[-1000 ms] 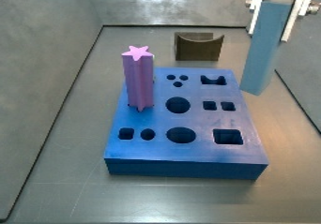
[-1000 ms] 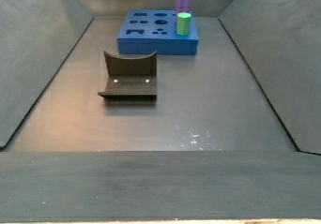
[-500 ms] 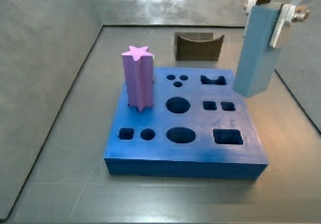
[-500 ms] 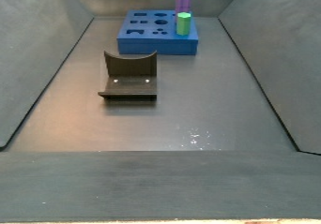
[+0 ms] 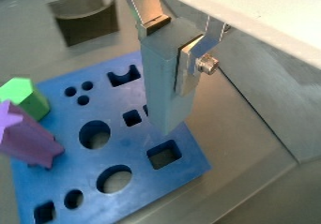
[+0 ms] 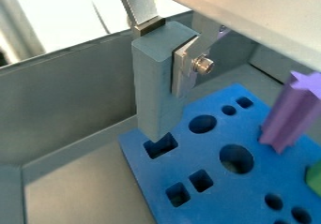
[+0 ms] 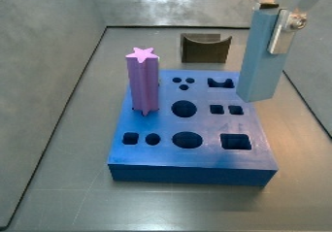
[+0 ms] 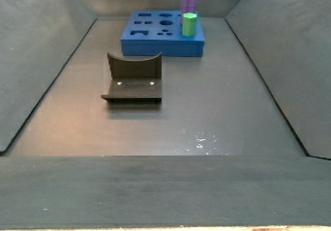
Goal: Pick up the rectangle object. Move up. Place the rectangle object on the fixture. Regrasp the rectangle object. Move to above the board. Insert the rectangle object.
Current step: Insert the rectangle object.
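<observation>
Tool holds the bar upright over the board

In both wrist views the tool (image 5: pixel 170 36) pinches the rectangle object (image 5: pixel 166 82) near its top, its lower end hanging over the board (image 5: pixel 107 134). In a side view the bar (image 7: pixel 263 53) hangs upright at the board's (image 7: pixel 195 129) far right edge, beside the fixture (image 7: pixel 205 48); elsewhere the fixture (image 8: pixel 134 78) sits on the table (image 8: pixel 195 119).

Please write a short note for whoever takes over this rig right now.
Tool: shut on the top of the blue bar, holding it upright over the board's edge.
In a wrist view the bar's lower end hangs above a square hole, not yet in.
Fixture: empty, apart from the board.
Purple and green pegs already stand in the board.
Left: lower the bar in, release.
</observation>
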Motion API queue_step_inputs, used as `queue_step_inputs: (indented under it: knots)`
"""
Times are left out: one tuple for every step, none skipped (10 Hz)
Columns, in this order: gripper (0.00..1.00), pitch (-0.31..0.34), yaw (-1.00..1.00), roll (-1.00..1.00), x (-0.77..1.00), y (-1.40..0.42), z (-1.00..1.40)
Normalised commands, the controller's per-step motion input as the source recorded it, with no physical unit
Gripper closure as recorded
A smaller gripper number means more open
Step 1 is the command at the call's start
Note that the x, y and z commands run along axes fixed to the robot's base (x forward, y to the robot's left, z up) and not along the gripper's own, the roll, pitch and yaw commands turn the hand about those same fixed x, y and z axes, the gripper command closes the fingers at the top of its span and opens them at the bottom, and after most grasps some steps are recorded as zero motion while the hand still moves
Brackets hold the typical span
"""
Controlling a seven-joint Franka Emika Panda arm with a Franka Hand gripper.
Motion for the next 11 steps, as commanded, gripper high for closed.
queue_step_inputs:
  knots:
    - [1.0,0.006,-1.0,0.09,0.0,0.0,-0.05]
    - [1.0,0.031,-1.0,0.08,0.0,0.0,-0.05]
    - [1.0,0.217,-0.47,0.09,0.18,-0.1,0.0]
    - [1.0,-0.069,0.0,0.07,-0.01,-0.06,-0.01]
    - [1.0,-0.4,-0.06,0.19,-0.15,-0.23,-0.49]
    - [1.0,-0.526,-0.23,0.23,-0.12,-0.2,-0.69]
    - [1.0,-0.48,-0.2,0.19,-0.1,-0.15,-0.75]
    - [1.0,-0.457,-0.21,0.15,-0.05,-0.19,-0.77]
    - [1.0,-0.1,-0.17,0.1,0.0,-0.06,-0.27]
    - [1.0,0.0,-0.01,0.0,0.0,0.0,0.0]
    - [1.0,0.0,0.0,0.0,0.0,0.0,-0.06]
